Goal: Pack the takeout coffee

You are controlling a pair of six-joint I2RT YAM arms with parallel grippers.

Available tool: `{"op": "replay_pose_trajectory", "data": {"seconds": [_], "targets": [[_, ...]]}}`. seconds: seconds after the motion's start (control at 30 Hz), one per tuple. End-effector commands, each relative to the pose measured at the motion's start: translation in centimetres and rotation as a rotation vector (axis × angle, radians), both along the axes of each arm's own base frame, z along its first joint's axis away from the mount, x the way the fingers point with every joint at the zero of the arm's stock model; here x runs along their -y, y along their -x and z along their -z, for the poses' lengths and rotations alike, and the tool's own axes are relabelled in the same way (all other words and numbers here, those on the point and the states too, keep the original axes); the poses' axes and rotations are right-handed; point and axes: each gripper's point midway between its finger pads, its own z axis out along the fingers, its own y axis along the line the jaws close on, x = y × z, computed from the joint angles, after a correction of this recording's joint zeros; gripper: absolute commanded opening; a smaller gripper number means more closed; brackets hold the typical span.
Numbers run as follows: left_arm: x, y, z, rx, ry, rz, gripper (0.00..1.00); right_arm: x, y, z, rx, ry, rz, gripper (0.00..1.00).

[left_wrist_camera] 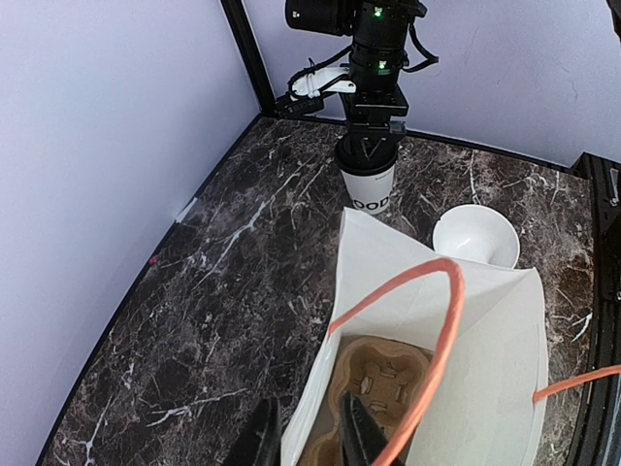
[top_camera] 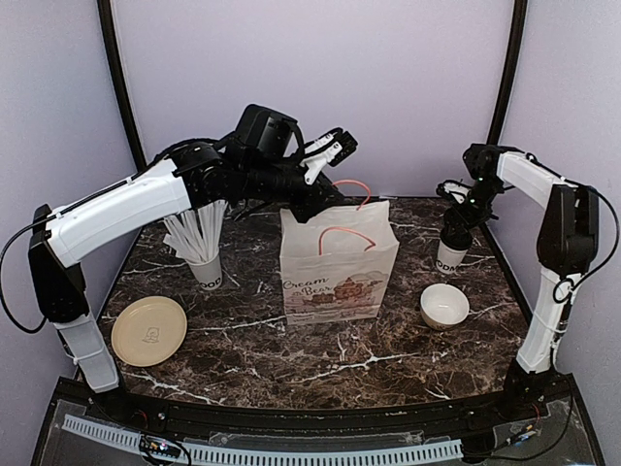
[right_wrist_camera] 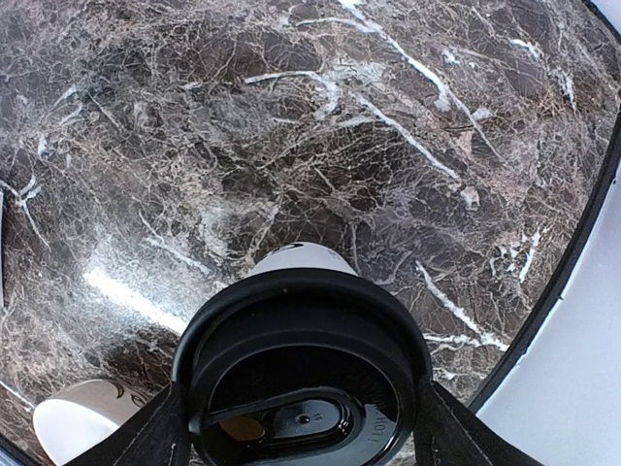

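The takeout coffee, a white paper cup (top_camera: 450,256) with a black lid (right_wrist_camera: 301,359), stands at the back right of the marble table. It also shows in the left wrist view (left_wrist_camera: 371,186). My right gripper (top_camera: 456,231) comes down from above and is closing on the cup at lid height (right_wrist_camera: 301,416). The white paper bag (top_camera: 340,274) with orange handles stands open mid-table, with a brown cup carrier (left_wrist_camera: 383,374) inside. My left gripper (top_camera: 309,202) is at the bag's top rim, slightly open, one finger outside and one inside the bag wall (left_wrist_camera: 309,429).
A low white bowl (top_camera: 444,307) sits just in front of the coffee cup. A white cup full of straws (top_camera: 204,262) stands at the back left, and a tan plate (top_camera: 148,330) lies at the front left. Black frame posts run along the table edges.
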Motion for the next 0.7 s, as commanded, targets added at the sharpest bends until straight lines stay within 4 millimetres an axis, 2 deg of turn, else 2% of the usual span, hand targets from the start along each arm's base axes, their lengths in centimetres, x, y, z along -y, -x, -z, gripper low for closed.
{"op": "replay_pose_trajectory", "data": {"seconds": [0.0,0.1,0.23,0.3,0.47,0.67], "targets": [[-0.4,0.0,-1.8,0.019,0.029,0.005,0.25,0.6,1.5,1.4,-0.094,0.022,-0.010,0.78],[-0.5,0.1,-1.7,0.019,0.026,0.006,0.25,0.6,1.8,1.6,-0.107,0.024,-0.016,0.77],[-0.5,0.1,-2.0,0.023,0.030,0.007,0.25,0.7,1.8,1.4,-0.100,0.034,-0.017,0.68],[-0.5,0.1,-2.2,0.026,0.034,0.010,0.24,0.7,1.6,0.4,-0.067,0.034,-0.013,0.63],[-0.6,0.1,-2.3,0.032,0.030,0.009,0.15,-0.9,1.7,-4.1,0.078,-0.030,-0.046,0.60],[-0.7,-0.3,-2.3,0.050,0.010,-0.005,0.04,-5.8,4.5,-11.9,0.307,-0.196,-0.203,0.59]]}}
